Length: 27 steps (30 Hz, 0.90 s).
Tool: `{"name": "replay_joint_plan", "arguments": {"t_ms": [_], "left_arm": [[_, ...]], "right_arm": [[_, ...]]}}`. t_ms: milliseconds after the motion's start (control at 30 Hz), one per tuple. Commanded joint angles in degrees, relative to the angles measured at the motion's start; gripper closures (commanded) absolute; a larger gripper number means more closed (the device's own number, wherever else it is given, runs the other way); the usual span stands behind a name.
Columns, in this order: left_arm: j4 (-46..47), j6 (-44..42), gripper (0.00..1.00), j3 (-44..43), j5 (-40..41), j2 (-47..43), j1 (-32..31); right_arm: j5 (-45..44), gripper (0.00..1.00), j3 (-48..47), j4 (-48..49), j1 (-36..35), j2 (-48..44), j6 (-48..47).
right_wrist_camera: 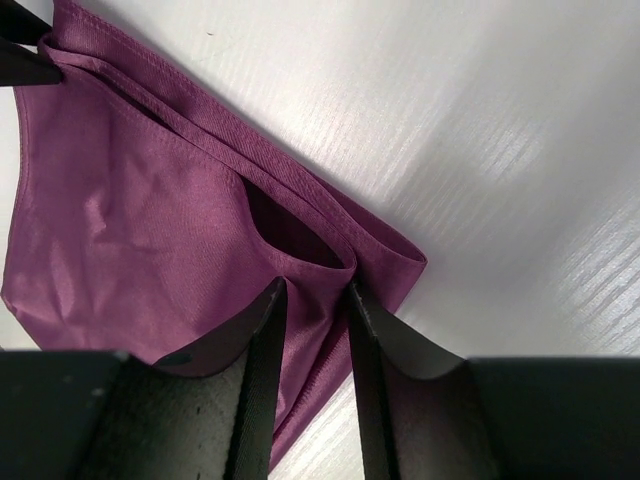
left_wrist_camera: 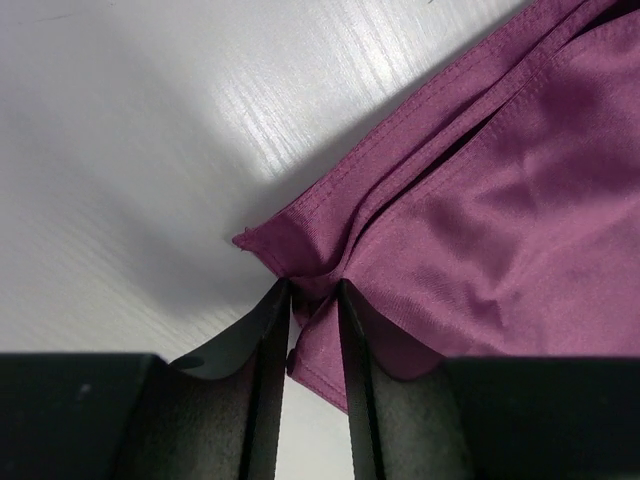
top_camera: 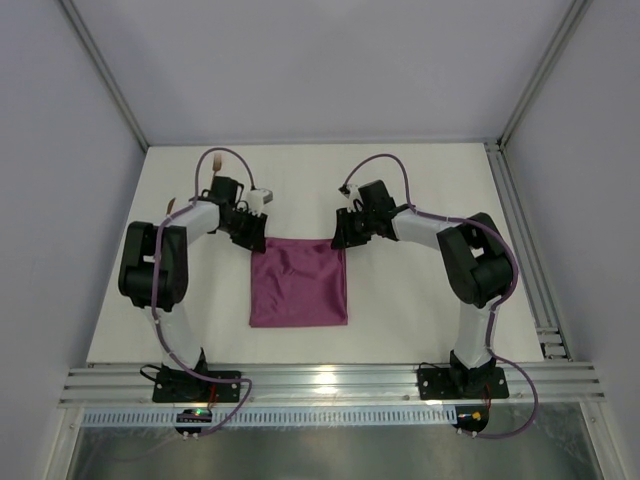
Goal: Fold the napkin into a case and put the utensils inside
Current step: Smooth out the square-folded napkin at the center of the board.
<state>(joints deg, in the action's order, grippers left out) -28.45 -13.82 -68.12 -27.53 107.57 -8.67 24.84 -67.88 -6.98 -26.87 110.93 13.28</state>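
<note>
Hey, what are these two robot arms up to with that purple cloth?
The two arms are working on a purple napkin lying on the white table. The left gripper is part open at its far left corner and the right gripper is closing on its far right corner. The cloth looks doubled over, with layered edges showing at both corners.

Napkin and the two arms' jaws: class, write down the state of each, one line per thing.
napkin: folded over in layers, lying on the table, both far corners between part-open jaws.
left arm: jaws part open at the napkin's far left corner, cloth puckered between them.
right arm: jaws part open, closing on the napkin's far right corner.
</note>
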Motion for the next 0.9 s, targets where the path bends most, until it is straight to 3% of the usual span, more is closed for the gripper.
{"name": "replay_joint_plan", "arguments": {"t_ms": [0, 167, 267, 367, 467, 733, 867], "left_arm": [[0.4, -0.4, 0.73, -1.5, -0.7, 1.2, -0.4], [0.1, -1.3, 0.78, 0.3, -0.9, -1.1, -0.3], [-0.1, -2.2, 0.72, 1.4, -0.5, -2.8, -0.4], [-0.3, -2.4, 0.63, 1.8, -0.2, -3.7, -0.4], [-0.4, -2.5, 0.60, 2.0, 0.0, -4.3, -0.2], [-0.3, -2.1, 0.69, 3.1, 0.3, -6.5, -0.2], [0.1, -3.0, 0.65, 4.8, 0.7, -9.0, -0.2]], "right_arm": [[1.4, 0.66, -0.9, 2.4, 0.2, 0.1, -0.4], [2.1, 0.82, -0.9, 2.5, 0.4, 0.2, -0.2], [2.7, 0.87, -0.9, 2.9, 0.5, 0.1, 0.0], [2.6, 0.88, -0.9, 2.9, 0.4, -0.2, 0.2], [2.6, 0.87, -0.7, 2.8, 0.4, -0.5, 0.1], [2.5, 0.87, -0.4, 2.7, 0.5, -0.6, -0.2], [2.8, 0.87, -0.3, 2.9, 0.5, -0.6, -0.1]]}}
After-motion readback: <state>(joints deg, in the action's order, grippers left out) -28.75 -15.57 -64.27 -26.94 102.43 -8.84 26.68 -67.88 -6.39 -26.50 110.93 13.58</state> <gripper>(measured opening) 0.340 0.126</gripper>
